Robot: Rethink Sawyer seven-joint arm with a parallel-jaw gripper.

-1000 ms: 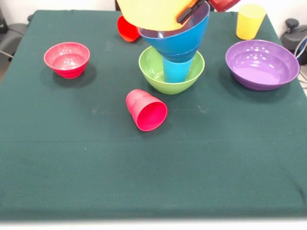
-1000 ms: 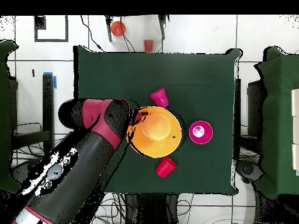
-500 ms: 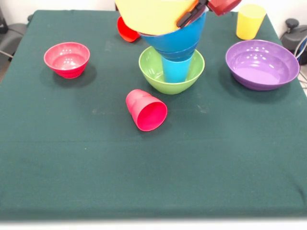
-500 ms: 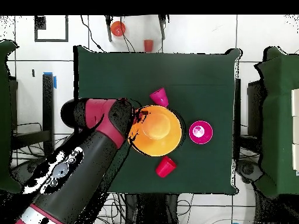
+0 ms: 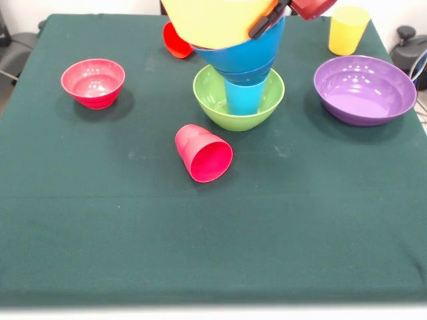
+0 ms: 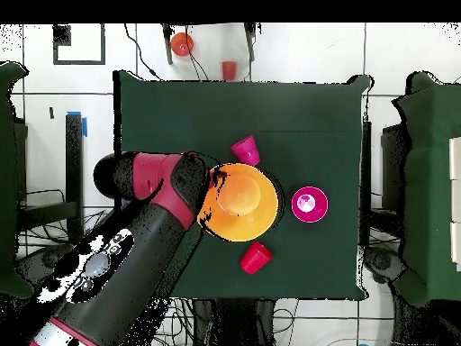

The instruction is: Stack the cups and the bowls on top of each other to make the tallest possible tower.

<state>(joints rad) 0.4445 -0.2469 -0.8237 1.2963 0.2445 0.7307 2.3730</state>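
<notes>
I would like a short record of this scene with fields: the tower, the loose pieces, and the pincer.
tower: green bowl, light blue cup standing in it, blue bowl, orange-yellow bowl on top
loose, upright: red bowl, purple bowl, yellow cup
loose, on its side: red cup
pincer: at the orange-yellow bowl's rim; open or shut unclear

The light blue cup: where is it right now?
In the front view, the light blue cup stands inside the green bowl at the table's far middle, under the blue bowl.
</notes>
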